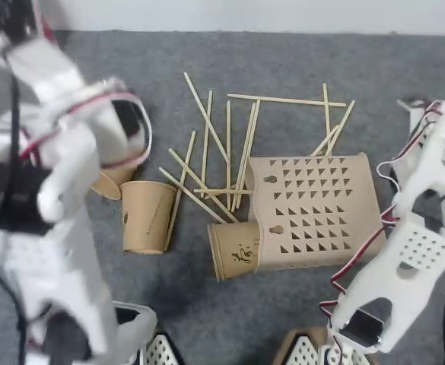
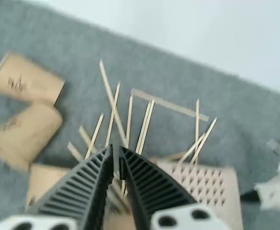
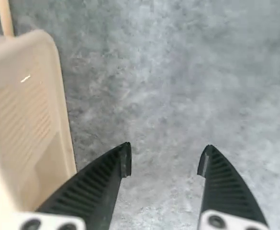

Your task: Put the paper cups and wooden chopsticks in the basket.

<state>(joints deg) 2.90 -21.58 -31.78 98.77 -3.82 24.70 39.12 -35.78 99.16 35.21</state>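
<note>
Nearest the bases, the right tool hangs with its jaws spread wide and nothing between them over bare grey tabletop. The basket lies just beside it. The left tool is pinched to a narrow slit, holding nothing, and is held high above the table, to the left of the wooden chopsticks.

A little farther out, the high view shows the basket tipped on its side with its perforated wall up. One paper cup touches its left edge, which looks like the mouth end. Whether that cup is partly inside, I cannot tell. A second cup lies on its side near it to the left, and a third cup peeps out from under the left arm.

Farthest out, the chopsticks fan across the tabletop. Most have their long axes running away from the arms, a few cross them, and some touch the basket's far edge.

I judge the left arm the nearer to both the sticks and the loose cups. The sticks lie ahead of and below its tool, lengthwise across the jaws' closing line, so it would need to open before pinching one. The left wrist view shows that slit, which the high view hides behind the arm. Only the high view shows which way the basket's mouth seems to face.
</note>
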